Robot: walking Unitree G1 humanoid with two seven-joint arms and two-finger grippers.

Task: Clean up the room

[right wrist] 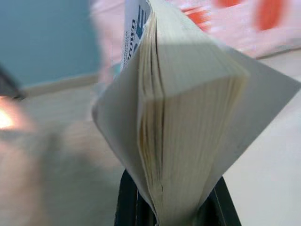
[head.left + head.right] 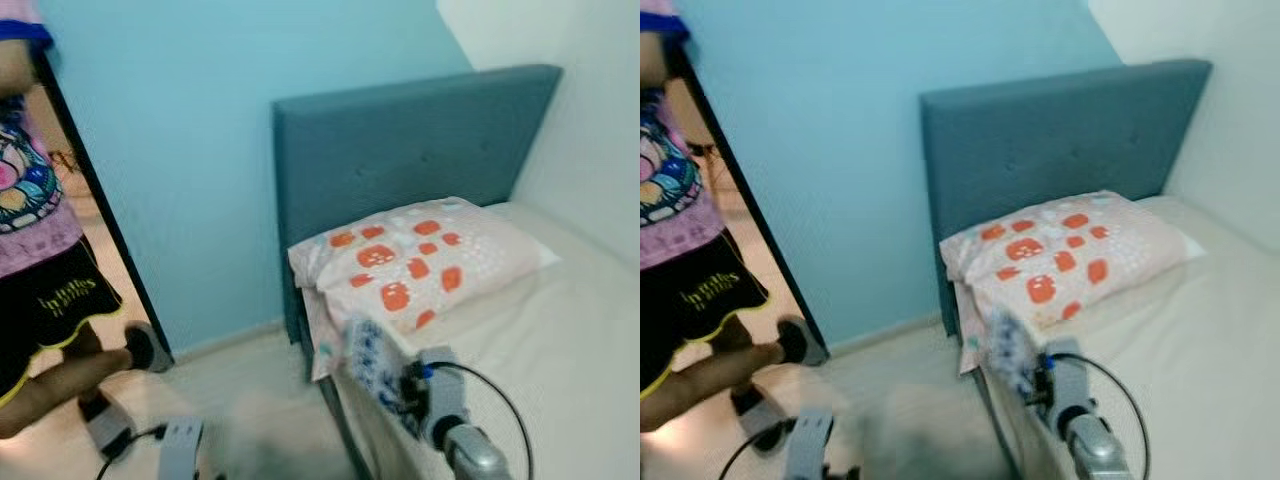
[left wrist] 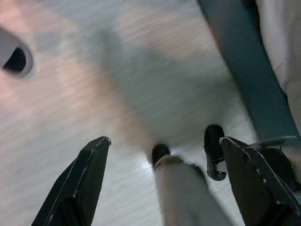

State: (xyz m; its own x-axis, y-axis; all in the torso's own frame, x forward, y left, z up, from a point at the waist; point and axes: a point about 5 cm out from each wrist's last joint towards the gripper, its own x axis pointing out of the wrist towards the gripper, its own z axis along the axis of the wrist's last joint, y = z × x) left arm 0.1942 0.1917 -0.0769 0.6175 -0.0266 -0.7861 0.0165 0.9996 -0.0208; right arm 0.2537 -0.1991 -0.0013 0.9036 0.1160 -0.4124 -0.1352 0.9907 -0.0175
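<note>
My right gripper point(image 2: 400, 385) is shut on a paperback book point(image 2: 372, 362) with a blue-patterned cover, held up over the near corner of the bed point(image 2: 560, 340). In the right wrist view the book's page edges point(image 1: 183, 117) fan out between the black fingers point(image 1: 129, 200). A white pillow with orange squares point(image 2: 420, 258) lies at the head of the bed, just beyond the book. My left gripper point(image 3: 164, 155) hangs low over the pale floor point(image 3: 94, 84), open, with nothing between its fingers point(image 3: 82, 183).
A blue headboard point(image 2: 410, 140) stands against the light blue wall point(image 2: 180, 150). A person in a purple shirt and black shorts point(image 2: 45, 270) stands at the left by the dark door frame point(image 2: 100, 210). The bed's blue side rail point(image 3: 254, 80) runs beside my left arm.
</note>
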